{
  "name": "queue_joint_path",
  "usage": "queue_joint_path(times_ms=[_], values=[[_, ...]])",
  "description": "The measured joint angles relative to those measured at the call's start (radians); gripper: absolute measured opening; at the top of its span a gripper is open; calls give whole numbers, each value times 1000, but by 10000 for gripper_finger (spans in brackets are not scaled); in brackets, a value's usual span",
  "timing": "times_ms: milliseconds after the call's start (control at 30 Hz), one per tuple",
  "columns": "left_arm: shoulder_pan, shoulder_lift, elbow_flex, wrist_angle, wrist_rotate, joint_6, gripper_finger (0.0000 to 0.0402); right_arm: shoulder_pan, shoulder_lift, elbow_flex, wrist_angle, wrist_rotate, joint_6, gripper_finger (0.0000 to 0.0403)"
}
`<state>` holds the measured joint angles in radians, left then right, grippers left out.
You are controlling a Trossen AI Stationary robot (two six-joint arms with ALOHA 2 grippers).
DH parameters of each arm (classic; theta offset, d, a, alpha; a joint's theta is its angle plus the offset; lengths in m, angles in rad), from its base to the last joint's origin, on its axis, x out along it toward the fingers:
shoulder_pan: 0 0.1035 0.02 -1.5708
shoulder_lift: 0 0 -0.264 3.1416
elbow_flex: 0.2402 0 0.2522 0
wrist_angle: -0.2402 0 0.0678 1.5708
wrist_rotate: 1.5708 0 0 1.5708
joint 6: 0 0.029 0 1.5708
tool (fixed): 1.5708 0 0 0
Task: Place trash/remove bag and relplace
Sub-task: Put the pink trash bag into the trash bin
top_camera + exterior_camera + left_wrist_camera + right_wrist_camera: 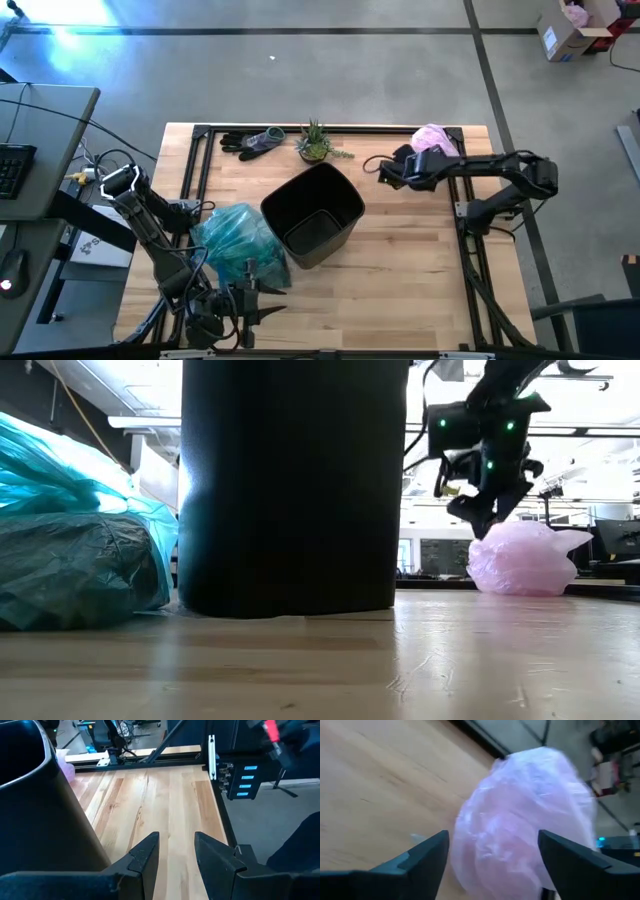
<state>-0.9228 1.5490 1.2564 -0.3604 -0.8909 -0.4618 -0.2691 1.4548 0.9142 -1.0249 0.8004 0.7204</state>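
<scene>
Teal bag [238, 240]: lies crumpled and full-looking on the desk just beside the left gripper, against the black bin's [313, 213] side; the low view shows it bulging, with thin wrinkled film.
Handling, teal bag: I judge it soft, slippery and easily torn; its contents cannot be seen. Best taken at the gathered neck or the ties, not by a pinch of loose film.
Pink bag [527, 815]: a pale, thin plastic bundle directly ahead of the right gripper, at the desk's far edge. I judge it very light and yielding; a grasp should gather a fold near its top.
Right gripper [492, 857]: released, jaws spread wide with the pink bundle between and just beyond them; the fingers do not appear to press it, so nothing is grasped.
Left gripper [176, 851]: raised well above the desk's near edge, jaws partly apart, empty, bare wood between them; the bin's wall stands just to one side.
Bin: upright, no liner visible inside.
Loose trash: none visible on the desk.
</scene>
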Motion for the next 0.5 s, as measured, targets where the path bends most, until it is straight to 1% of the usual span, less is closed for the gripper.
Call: queue_joint_path(times_ms=[100, 167, 333, 433, 500], values=[[4, 0, 0, -10, -5, 0, 108, -56, 0, -42, 89, -57, -69, 305], [8, 1, 0, -21, -5, -1, 108, -93, 0, -85, 154, -100, -98, 311], [19, 2, 0, -24, -8, -13, 108, -182, 1, -244, 289, -195, -113, 304], [20, 2, 0, -35, -8, -31, 108, -206, -1, -346, 375, -227, -122, 277], [19, 4, 0, -37, -9, -34, 108, -207, -9, -400, 442, -253, -128, 231]])
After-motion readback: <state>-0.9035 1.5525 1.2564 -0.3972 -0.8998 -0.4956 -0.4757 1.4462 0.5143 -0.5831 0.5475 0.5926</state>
